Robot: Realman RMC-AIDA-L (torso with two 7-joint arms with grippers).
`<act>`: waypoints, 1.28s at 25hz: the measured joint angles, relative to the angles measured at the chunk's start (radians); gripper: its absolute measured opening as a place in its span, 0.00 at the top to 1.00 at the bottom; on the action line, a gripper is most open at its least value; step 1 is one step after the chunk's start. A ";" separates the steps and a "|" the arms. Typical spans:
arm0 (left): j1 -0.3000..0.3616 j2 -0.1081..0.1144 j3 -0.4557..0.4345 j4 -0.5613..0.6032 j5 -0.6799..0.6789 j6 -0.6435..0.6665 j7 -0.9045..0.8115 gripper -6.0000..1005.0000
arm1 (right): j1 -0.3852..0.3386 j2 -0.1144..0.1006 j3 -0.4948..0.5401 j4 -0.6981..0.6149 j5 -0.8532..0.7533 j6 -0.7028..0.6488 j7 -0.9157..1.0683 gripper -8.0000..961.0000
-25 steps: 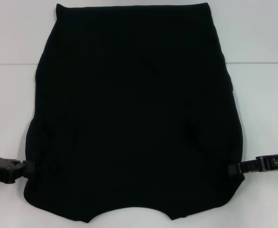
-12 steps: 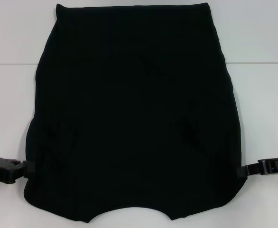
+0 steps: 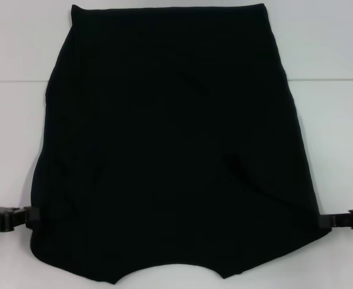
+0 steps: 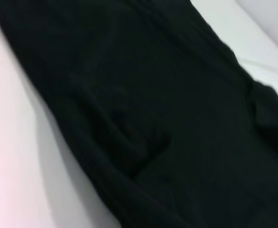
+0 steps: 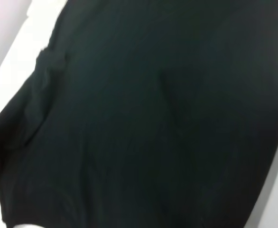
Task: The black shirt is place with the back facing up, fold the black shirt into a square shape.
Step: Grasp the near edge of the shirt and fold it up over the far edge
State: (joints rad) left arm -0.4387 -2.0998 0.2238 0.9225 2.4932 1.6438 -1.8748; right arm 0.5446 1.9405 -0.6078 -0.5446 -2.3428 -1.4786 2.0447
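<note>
The left end effector (image 3: 32,215) sits low at the left edge of the black shirt (image 3: 173,144), its tip touching the fabric near the shoulder; whether its fingers are apart or together cannot be told. The right end effector (image 3: 324,220) meets the opposite edge at about the same height, and its fingers are closed on the fabric. The shirt lies spread flat on the white worktop (image 3: 333,132), filling most of the head view, curved neckline toward the robot and straight hem at the far side; shallow creases cross the cloth on the right. Both wrist views show dark fabric (image 4: 167,118) (image 5: 148,118) over pale worktop.
</note>
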 joint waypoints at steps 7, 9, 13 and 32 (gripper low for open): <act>0.035 0.013 -0.137 -0.074 -0.024 0.057 0.006 0.99 | -0.071 -0.002 0.139 0.000 0.000 -0.059 -0.114 0.95; 0.053 0.009 -0.140 -0.076 -0.027 0.062 0.006 0.99 | -0.088 -0.002 0.159 0.000 0.000 -0.073 -0.139 0.95; 0.092 -0.002 -0.146 -0.074 -0.028 0.091 0.026 0.99 | -0.125 -0.009 0.194 0.000 0.000 -0.110 -0.185 0.95; 0.173 -0.010 -0.182 -0.060 -0.007 0.273 0.097 0.99 | -0.284 -0.032 0.217 -0.011 -0.079 -0.330 -0.403 0.95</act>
State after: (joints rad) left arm -0.2653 -2.1096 0.0419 0.8628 2.4862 1.9170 -1.7774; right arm 0.2601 1.9080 -0.3909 -0.5554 -2.4220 -1.8085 1.6416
